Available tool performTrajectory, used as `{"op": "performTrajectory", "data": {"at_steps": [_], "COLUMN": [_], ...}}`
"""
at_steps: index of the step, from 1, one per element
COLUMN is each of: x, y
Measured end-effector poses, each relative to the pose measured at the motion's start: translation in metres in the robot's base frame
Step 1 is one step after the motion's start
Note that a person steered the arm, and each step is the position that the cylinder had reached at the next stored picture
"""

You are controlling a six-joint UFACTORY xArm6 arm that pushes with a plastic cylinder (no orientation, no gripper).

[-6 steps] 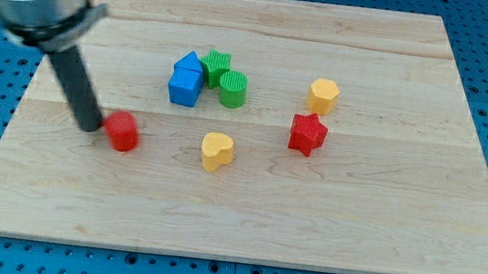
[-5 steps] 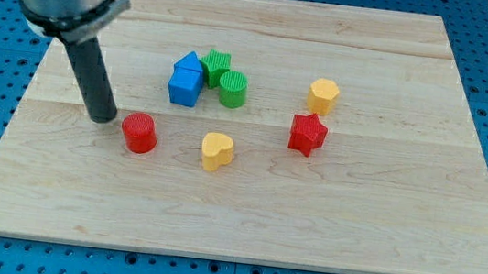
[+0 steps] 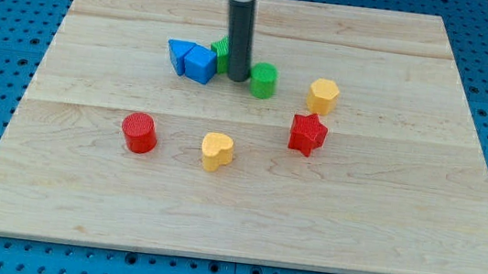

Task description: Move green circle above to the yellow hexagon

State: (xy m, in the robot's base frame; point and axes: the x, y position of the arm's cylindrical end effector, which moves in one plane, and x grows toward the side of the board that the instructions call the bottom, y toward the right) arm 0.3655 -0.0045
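The green circle stands on the wooden board, left of the yellow hexagon with a gap between them. My tip rests on the board just left of the green circle, close to or touching it. The rod partly hides a green star behind it.
Two blue blocks lie left of the rod. A red star sits below the yellow hexagon. A yellow heart and a red circle lie lower on the board.
My tip moved from beside the red circle at the left to the green cluster. The green circle shifted right toward the yellow hexagon. The blue blocks shifted up.
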Motion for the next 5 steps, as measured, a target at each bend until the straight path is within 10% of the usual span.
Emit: {"op": "performTrajectory", "data": {"at_steps": [5], "x": [-0.008], "y": [0.066]}}
